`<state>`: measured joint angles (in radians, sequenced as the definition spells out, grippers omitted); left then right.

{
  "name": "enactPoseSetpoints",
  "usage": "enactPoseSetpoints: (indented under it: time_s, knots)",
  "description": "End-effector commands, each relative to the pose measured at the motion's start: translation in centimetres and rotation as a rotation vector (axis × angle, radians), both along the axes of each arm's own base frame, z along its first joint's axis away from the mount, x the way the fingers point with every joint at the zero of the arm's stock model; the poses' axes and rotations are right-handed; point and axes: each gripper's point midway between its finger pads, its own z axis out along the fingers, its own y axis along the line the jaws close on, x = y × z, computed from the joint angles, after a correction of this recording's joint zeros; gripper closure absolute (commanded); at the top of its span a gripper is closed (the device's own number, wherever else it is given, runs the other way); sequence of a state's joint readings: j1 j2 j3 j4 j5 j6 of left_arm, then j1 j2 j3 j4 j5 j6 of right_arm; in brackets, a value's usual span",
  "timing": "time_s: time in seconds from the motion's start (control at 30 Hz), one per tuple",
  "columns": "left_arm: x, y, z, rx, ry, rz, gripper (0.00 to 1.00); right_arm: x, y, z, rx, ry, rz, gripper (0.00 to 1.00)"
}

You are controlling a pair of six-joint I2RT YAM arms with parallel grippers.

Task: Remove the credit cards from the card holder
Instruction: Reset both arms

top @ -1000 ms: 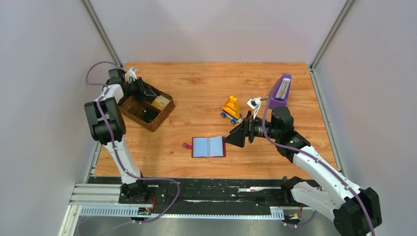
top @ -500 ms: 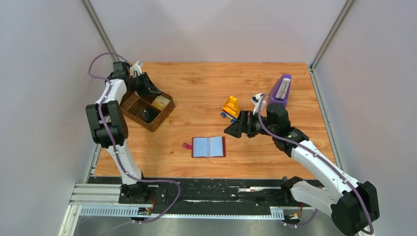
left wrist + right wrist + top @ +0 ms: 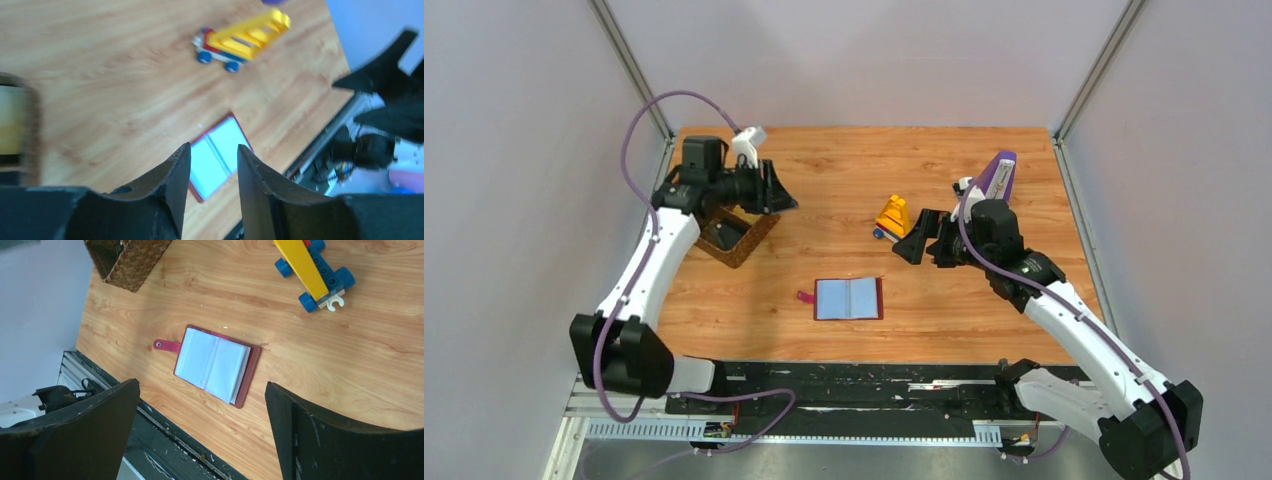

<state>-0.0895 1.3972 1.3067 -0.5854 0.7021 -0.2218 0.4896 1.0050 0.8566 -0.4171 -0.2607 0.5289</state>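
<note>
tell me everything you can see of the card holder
The card holder is a small booklet with a dark red, leather-looking cover. It lies open and flat on the wooden table, near the front edge. Two pages of pale grey-blue plastic sleeves face up, with the red cover showing as a border around them. A little snap tab sticks out from one side. Only the table touches it. Whether cards are inside cannot be told.

Top camera looks down from behind; both nearer wrist cameras share the card holder [image 3: 215,365].
</note>
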Motion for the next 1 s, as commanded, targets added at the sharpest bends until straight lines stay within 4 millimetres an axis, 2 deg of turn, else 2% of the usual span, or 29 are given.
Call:
enactPoseSetpoints:
  time_s: [0.0, 0.03, 0.17, 0.27, 0.33, 0.37, 0.4, 0.43, 0.6, 0.97]
  knots:
    - [-4.2, -2.7, 0.2, 0.013, -0.034, -0.056, 0.49, 0.6, -1.1, 2.7, -0.007, -0.078, -0.06, 0.0]
    - [-5.4, -3.3, 0.3, 0.0, -0.045, -0.073, 0.49, 0.6, -1.3, 2.8, -0.006, -0.083, -0.067, 0.0]
    - [-8.1, -4.1, 0.1, -0.027, -0.055, -0.099, 0.46, 0.3, -1.8, 3.1, 0.008, -0.09, -0.095, 0.0]
    - [-9.4, -3.9, -0.4, -0.031, -0.06, -0.099, 0.31, -0.3, -2.1, 3.1, 0.017, -0.092, -0.106, 0.0]
    - [-10.1, -3.6, -0.1, -0.037, -0.093, -0.089, 0.28, -0.6, -2.4, 3.1, 0.026, -0.099, -0.117, 0.0]
    - [-10.2, -3.5, 0.0, -0.038, -0.103, -0.085, 0.24, -0.7, -2.6, 3.2, 0.031, -0.105, -0.124, 0.0]
    - [-10.5, -3.3, 0.0, -0.036, -0.113, -0.078, 0.06, -0.9, -2.7, 3.3, 0.034, -0.111, -0.127, 0.0]
    - [-10.6, -3.2, 0.0, -0.036, -0.119, -0.076, 0.02, -1.0, -2.8, 3.4, 0.038, -0.117, -0.131, 0.0]
    - [-11.4, -3.1, 0.1, -0.044, -0.148, -0.077, 0.0, -1.5, -3.5, 4.3, 0.06, -0.153, -0.155, 0.0]
    - [-11.4, -2.8, 0.8, -0.042, -0.183, -0.068, 0.0, -1.4, -3.8, 4.6, 0.068, -0.166, -0.177, 0.0]
